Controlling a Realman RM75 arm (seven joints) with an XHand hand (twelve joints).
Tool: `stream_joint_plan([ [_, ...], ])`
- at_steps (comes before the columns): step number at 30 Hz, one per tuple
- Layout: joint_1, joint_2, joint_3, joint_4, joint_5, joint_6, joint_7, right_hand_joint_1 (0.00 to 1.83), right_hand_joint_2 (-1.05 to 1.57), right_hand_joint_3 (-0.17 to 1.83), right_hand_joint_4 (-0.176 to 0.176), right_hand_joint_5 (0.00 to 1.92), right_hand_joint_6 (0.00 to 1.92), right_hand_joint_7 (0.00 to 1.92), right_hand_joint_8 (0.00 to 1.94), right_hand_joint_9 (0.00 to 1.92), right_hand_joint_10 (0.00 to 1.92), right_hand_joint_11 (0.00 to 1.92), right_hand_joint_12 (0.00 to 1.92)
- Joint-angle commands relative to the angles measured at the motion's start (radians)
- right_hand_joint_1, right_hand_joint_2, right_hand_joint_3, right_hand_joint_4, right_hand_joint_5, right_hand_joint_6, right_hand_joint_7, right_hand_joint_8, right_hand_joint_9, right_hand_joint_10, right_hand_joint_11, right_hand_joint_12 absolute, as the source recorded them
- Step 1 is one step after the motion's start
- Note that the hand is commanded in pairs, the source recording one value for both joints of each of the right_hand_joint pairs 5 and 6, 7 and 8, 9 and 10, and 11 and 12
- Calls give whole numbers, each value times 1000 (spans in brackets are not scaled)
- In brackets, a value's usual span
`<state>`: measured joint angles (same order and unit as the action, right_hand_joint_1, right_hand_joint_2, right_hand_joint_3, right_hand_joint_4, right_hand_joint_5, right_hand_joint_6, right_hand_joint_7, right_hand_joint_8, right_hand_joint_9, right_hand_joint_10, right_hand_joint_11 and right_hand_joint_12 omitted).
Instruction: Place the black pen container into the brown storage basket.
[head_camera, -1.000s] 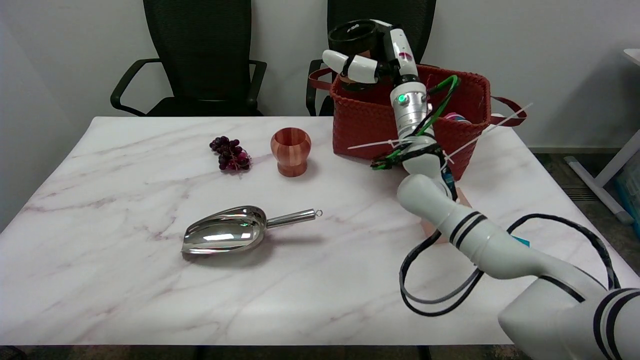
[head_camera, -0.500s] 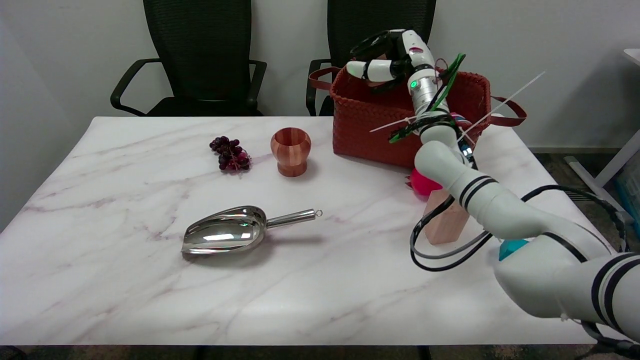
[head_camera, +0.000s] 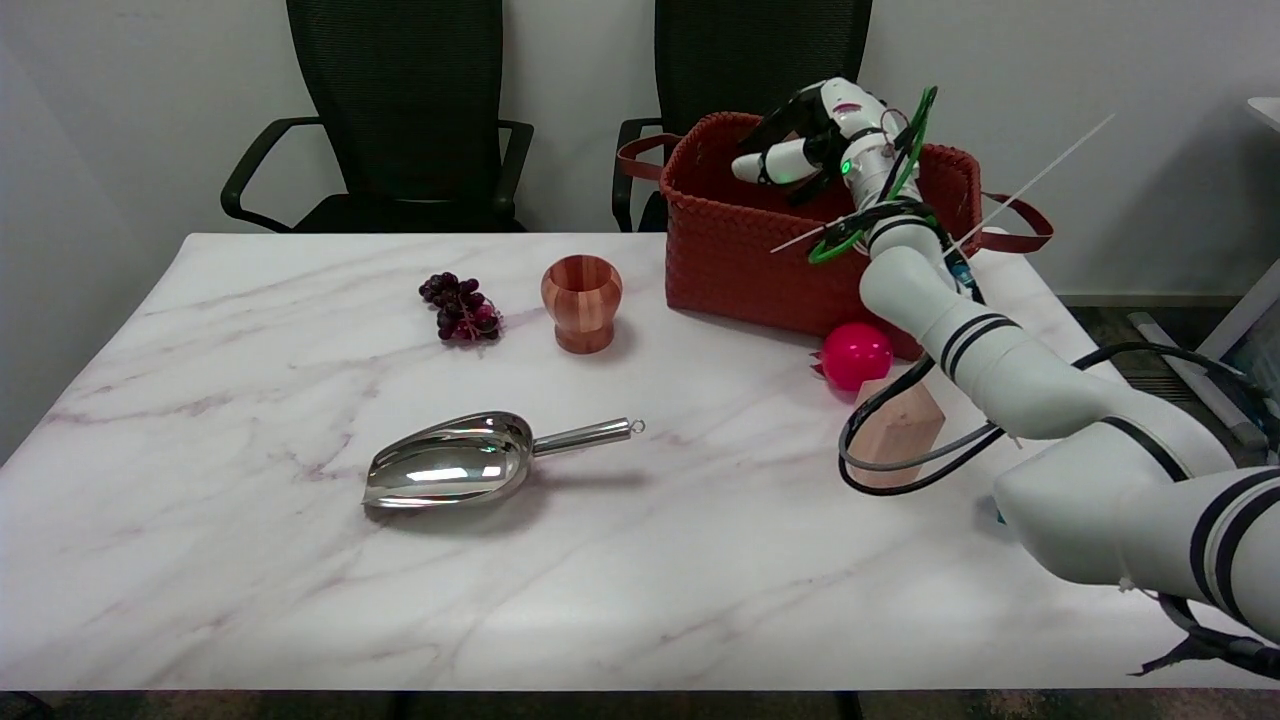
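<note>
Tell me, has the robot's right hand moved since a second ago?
Yes. The right hand has moved rightward and down, from above the left rim of the woven brown storage basket to over its opening.

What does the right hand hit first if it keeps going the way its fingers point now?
Probably the inside of the brown storage basket: the right hand hangs over the opening, fingers aimed left and slightly down. Depth is unclear; it might pass over the left rim instead.

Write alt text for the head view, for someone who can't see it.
The robot's right hand reaches over the brown storage basket at the far side of a marble table; the black pen container is in its grip, partly hidden. On the table lie grapes, a wooden cup, a metal scoop, a pink ball and a wooden block.
</note>
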<state>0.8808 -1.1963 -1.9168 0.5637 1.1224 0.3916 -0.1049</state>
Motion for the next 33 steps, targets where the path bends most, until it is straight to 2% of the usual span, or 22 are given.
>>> stream_joint_plan([
  [1,34,27,4,-61,1,-122,-205,1197,658,695,0,722,722,1258,1258,1137,1137,850,850],
  [8,30,31,14,-56,1,-121,-217,1195,641,721,0,752,752,1258,1258,1126,1126,780,780],
  [13,26,32,13,-57,1,-122,-217,1211,605,737,0,687,687,1095,1095,860,860,598,598],
  [18,25,31,6,-69,56,-121,-217,1227,605,748,0,614,614,995,995,717,717,534,534],
  [26,10,26,16,-61,117,-73,-237,1236,590,767,0,535,535,945,945,637,637,505,505],
  [28,14,23,17,-64,149,-73,-242,1239,502,814,0,519,519,929,929,634,634,515,515],
  [29,13,23,14,-63,185,-65,-242,1243,452,841,0,485,485,903,903,627,627,512,512],
  [33,9,24,7,-59,244,-52,-251,1269,295,884,0,146,146,655,655,560,560,452,452],
])
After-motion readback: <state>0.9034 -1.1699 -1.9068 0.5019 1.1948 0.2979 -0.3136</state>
